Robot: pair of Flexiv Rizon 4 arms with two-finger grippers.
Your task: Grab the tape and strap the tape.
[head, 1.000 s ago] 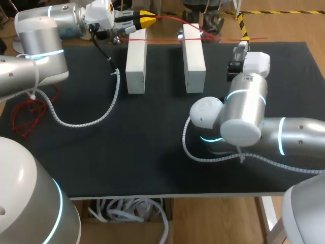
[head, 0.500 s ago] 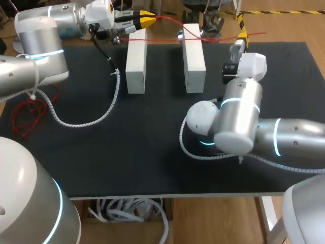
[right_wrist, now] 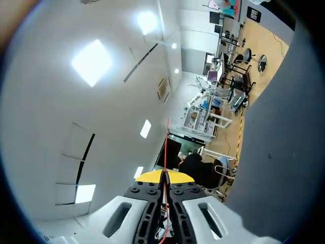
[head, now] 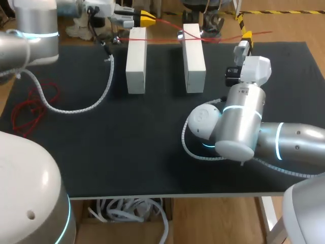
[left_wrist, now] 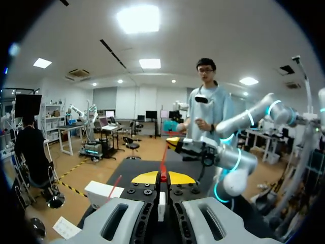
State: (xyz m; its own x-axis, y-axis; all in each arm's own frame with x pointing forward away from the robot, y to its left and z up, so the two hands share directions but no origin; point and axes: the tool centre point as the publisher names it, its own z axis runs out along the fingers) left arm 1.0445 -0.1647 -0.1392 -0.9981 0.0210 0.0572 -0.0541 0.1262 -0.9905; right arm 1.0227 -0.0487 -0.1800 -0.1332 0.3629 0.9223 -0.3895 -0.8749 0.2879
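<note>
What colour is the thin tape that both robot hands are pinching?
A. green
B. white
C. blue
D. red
D: the tape is red where it runs out from between the yellow tips of the left gripper and the right gripper.

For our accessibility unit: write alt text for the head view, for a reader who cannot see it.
A red tape runs between the left gripper and the right gripper, by the far ends of two white blocks on a black table.

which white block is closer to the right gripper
The right block, towards the right gripper; the other block sits nearer the left gripper.
</note>
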